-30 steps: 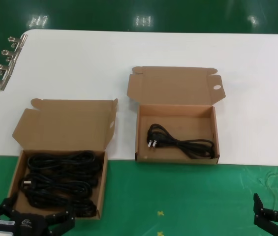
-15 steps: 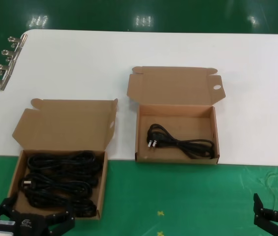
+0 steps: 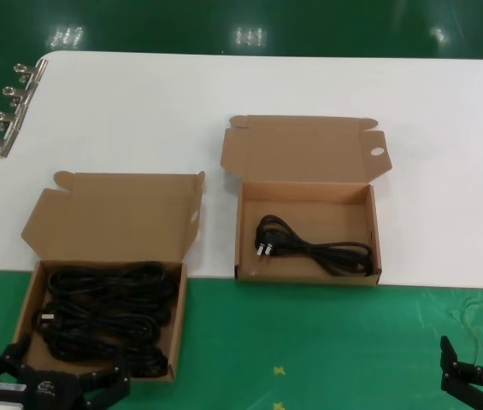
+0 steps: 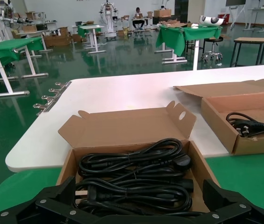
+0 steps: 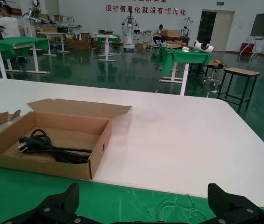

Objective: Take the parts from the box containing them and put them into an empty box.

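Your left gripper (image 3: 57, 386) hovers low just before the full box (image 3: 27, 295), jaws spread wide, empty; your right gripper (image 3: 478, 384) waits well off to its right, equally agape.

Left gripper (image 3: 57, 386) low at near left, fingers spread wide. Right gripper (image 3: 478, 382) low at near right, fingers spread.
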